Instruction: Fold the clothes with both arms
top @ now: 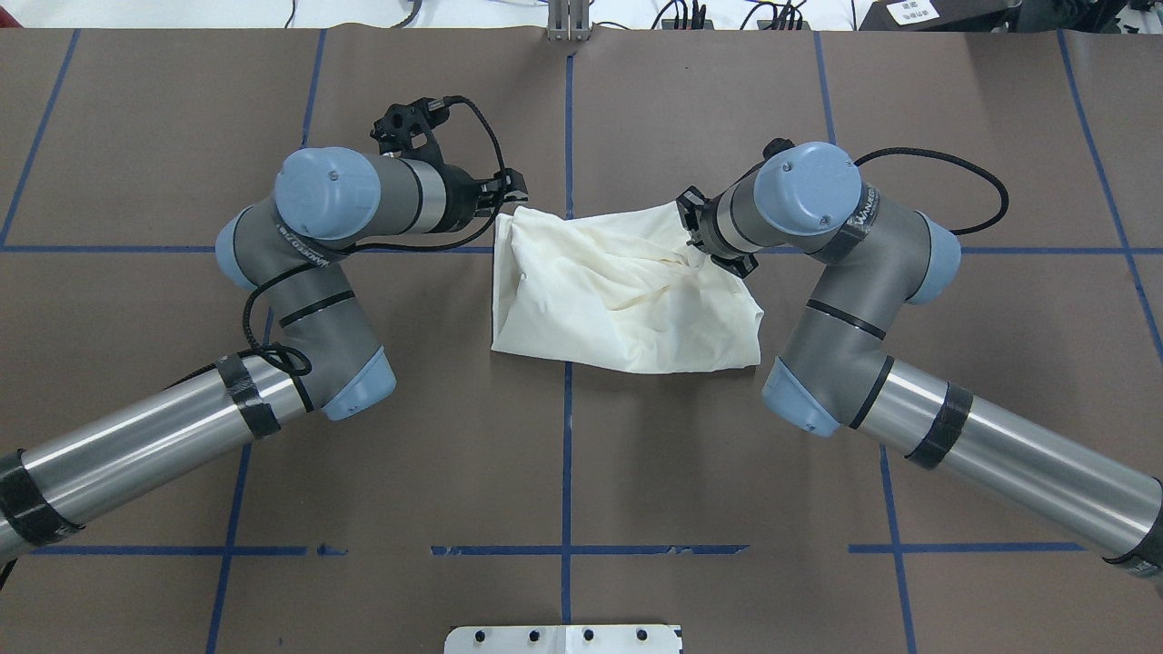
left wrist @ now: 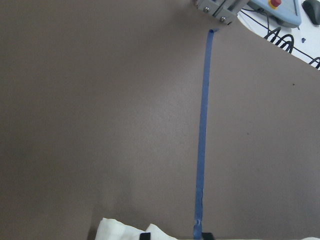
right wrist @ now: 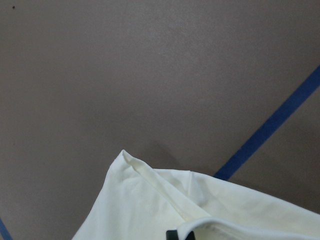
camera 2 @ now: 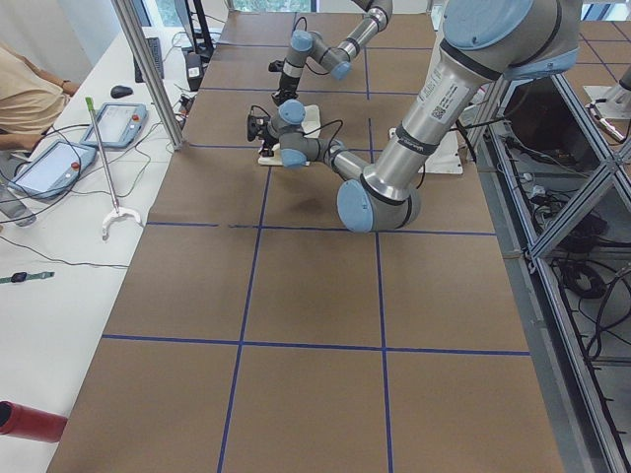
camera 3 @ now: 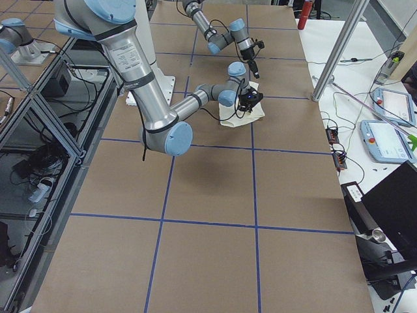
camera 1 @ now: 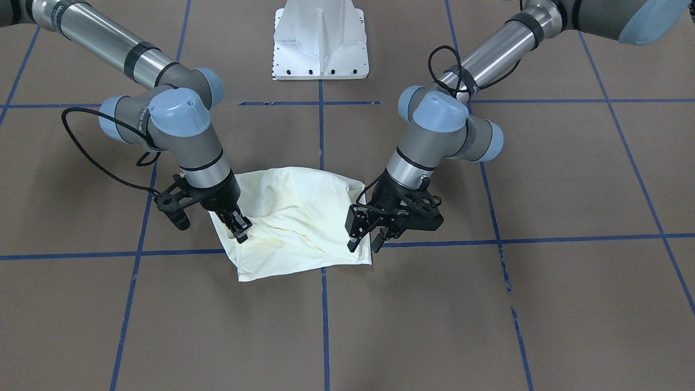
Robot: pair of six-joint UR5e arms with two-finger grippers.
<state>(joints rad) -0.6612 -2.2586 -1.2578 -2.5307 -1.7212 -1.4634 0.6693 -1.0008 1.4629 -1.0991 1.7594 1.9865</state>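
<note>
The cream shirt [camera 1: 298, 217] lies as a crumpled, folded bundle at the table's middle, and its print is hidden. It also shows in the overhead view [top: 618, 300]. My right gripper [camera 1: 240, 231] is shut on a fold of the shirt at its edge. The right wrist view shows that cloth [right wrist: 150, 210] just ahead of a fingertip. My left gripper [camera 1: 365, 243] is open at the shirt's opposite edge, low over the table. In the left wrist view the shirt's edge [left wrist: 120, 231] lies at one fingertip, with the fingers apart.
The white pedestal base [camera 1: 320, 43] stands behind the shirt. Blue tape lines [top: 568, 454] cross the brown table. An operators' bench with tablets [camera 2: 59, 168] and a metal post [camera 2: 148, 69] runs along the far side. A red cylinder [camera 2: 30, 419] lies there.
</note>
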